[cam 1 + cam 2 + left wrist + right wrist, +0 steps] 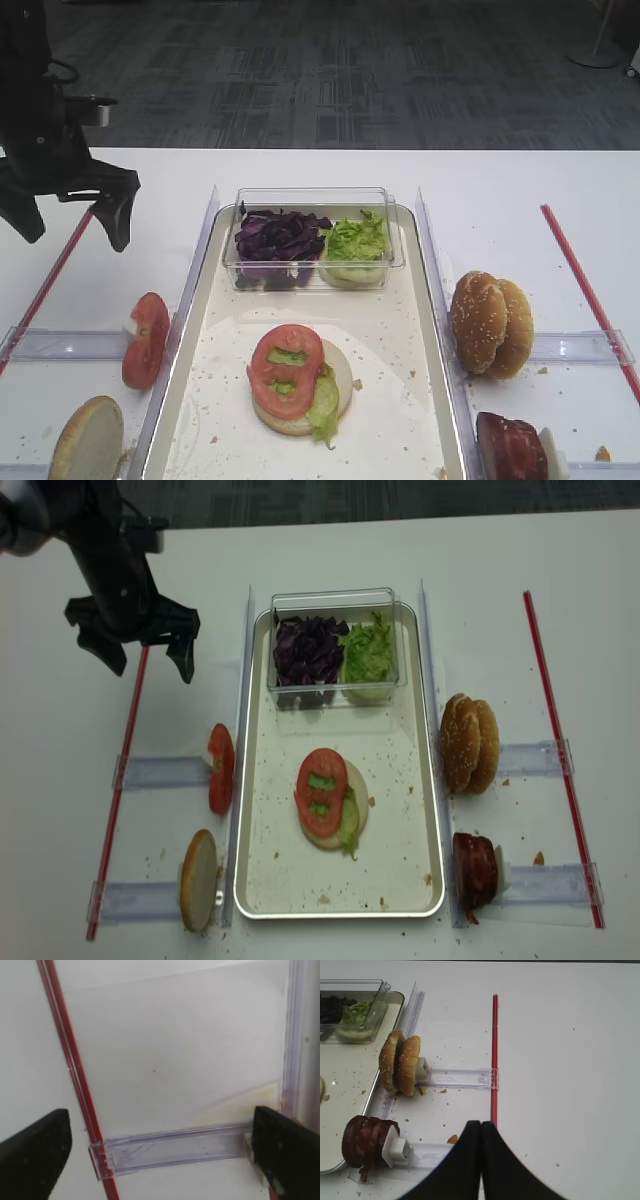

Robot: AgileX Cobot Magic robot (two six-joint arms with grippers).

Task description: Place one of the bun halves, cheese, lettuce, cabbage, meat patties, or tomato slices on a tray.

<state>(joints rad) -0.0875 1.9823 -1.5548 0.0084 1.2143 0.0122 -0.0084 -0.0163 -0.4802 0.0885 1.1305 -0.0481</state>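
Left gripper (pixel 135 652) gapes empty — overheads and right wrist view show tray (pixel 262 880).

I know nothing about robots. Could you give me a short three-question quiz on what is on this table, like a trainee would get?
1. True or false: the round red tomato slice lies on top of the stack in the shiny rectangular metal tray.
2. Which gripper is open, the left gripper or the right gripper?
3. Fill in: in the small clear plastic box, the dark purple shredded cabbage lies to the ___ of the ruffled light-green lettuce, as the high view shows it.

Key: 1 true. 2 the left gripper; the right is shut. 3 left.
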